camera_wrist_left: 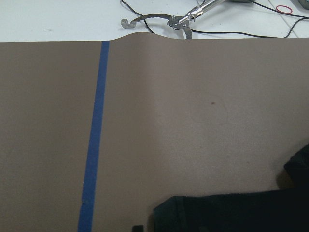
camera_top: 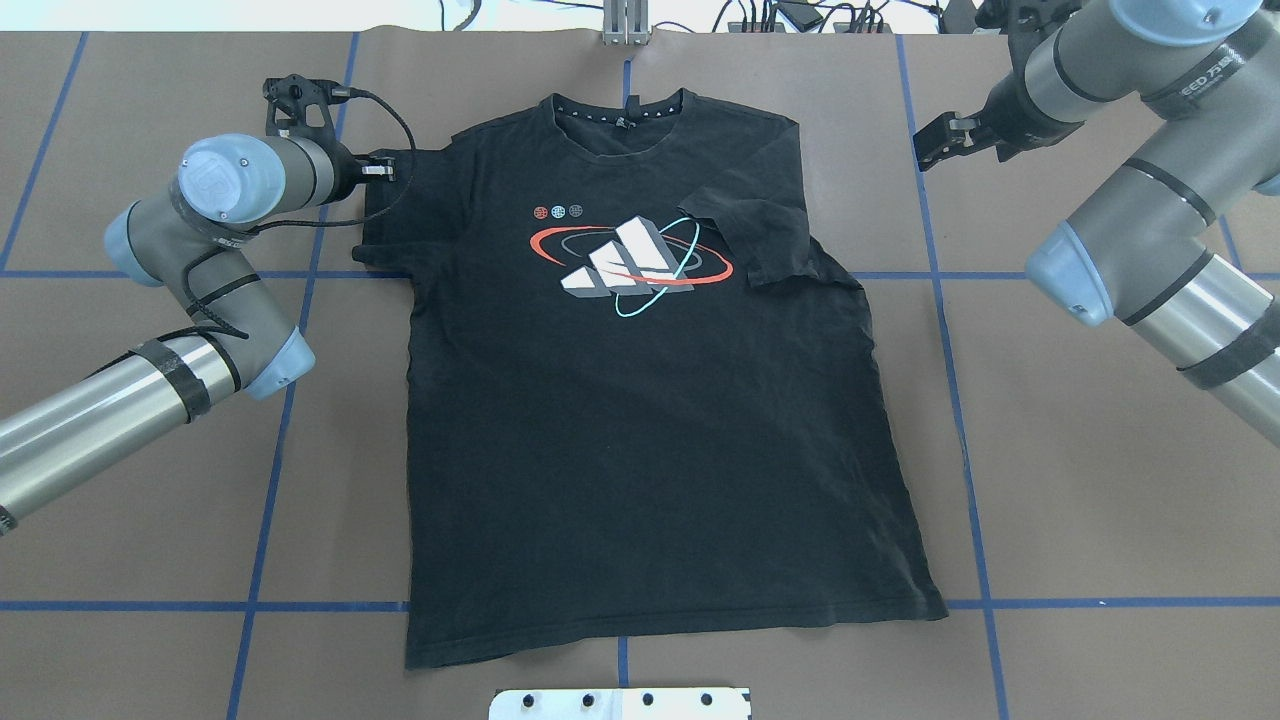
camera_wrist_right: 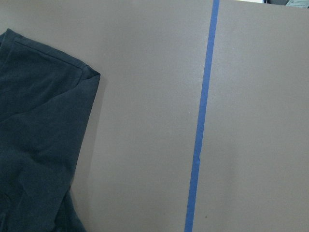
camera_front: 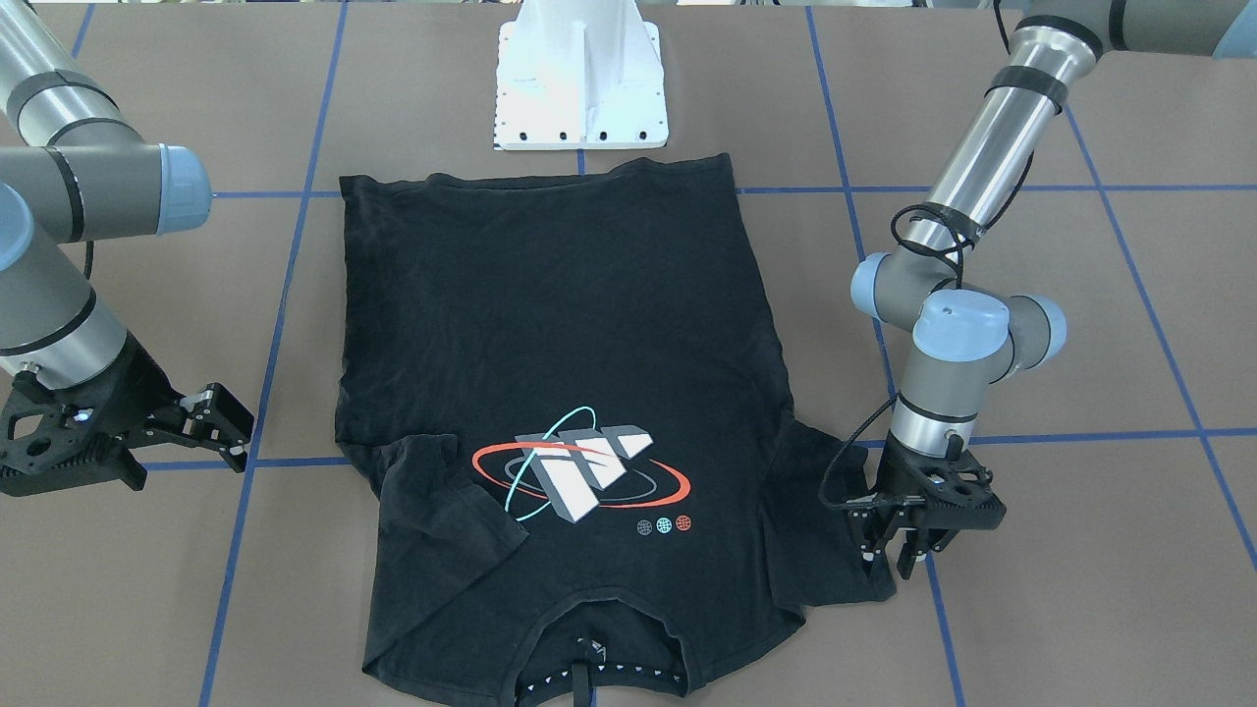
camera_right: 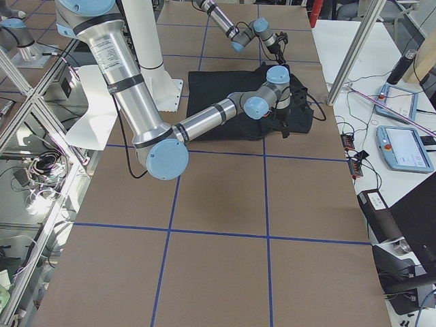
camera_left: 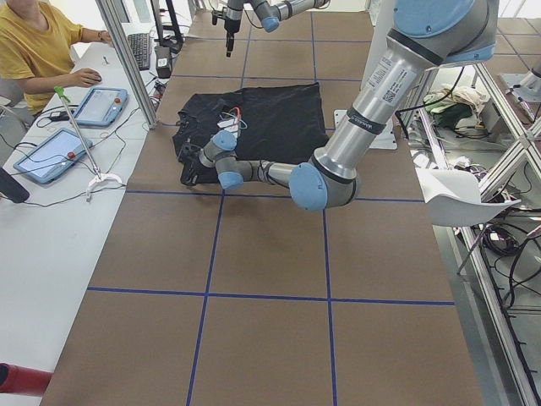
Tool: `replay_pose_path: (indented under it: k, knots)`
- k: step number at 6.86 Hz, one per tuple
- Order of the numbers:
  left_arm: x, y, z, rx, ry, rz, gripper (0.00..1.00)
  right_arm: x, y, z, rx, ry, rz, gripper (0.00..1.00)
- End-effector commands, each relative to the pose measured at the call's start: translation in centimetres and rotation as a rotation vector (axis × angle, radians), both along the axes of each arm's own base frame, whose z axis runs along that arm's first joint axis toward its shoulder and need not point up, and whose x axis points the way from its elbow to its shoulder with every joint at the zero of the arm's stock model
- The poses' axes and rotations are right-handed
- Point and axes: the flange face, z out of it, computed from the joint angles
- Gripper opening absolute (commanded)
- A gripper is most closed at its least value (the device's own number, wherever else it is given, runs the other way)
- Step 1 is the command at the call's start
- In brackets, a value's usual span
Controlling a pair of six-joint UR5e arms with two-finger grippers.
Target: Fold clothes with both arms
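The black T-shirt (camera_top: 640,420) lies flat, print side up, collar toward the far edge. Its logo (camera_top: 630,255) is on the chest. The sleeve on my right side (camera_top: 765,235) is folded inward onto the chest, just touching the print. The other sleeve (camera_top: 385,225) lies spread out flat. My left gripper (camera_front: 889,562) points down over that sleeve's outer edge with its fingers apart, and nothing is visibly pinched. The left wrist view shows only the sleeve hem (camera_wrist_left: 227,212) at the bottom. My right gripper (camera_front: 221,432) hovers open beside the shirt, clear of the cloth (camera_wrist_right: 38,145).
The white pedestal base (camera_front: 581,88) stands just beyond the shirt's hem. Blue tape lines (camera_top: 960,420) grid the brown table. Cables (camera_top: 800,15) lie at the far edge. A person (camera_left: 34,51) sits at a side desk with tablets (camera_left: 101,106).
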Motion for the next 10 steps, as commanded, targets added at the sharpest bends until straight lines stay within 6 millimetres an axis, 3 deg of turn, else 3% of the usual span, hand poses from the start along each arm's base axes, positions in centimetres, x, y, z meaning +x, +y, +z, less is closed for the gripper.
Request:
replay_pose_path:
  k: [1, 2, 7, 10]
  knots:
    - [0.03, -0.03, -0.15, 0.002, 0.002, 0.000, 0.34, -0.01, -0.01, -0.02, 0.000, 0.000, 0.000, 1.00]
    - [0.01, 0.00, 0.05, -0.001, -0.001, 0.000, 0.29, -0.01, -0.01, -0.02, 0.000, 0.000, 0.000, 1.00]
    - [0.10, 0.07, -0.03, 0.000, 0.000, 0.002, 0.29, -0.12, -0.03, 0.13, -0.002, 0.002, -0.001, 1.00]
    - [0.23, 0.26, 0.18, -0.002, 0.001, 0.002, 0.00, -0.12, -0.03, 0.13, -0.003, 0.002, 0.000, 1.00]
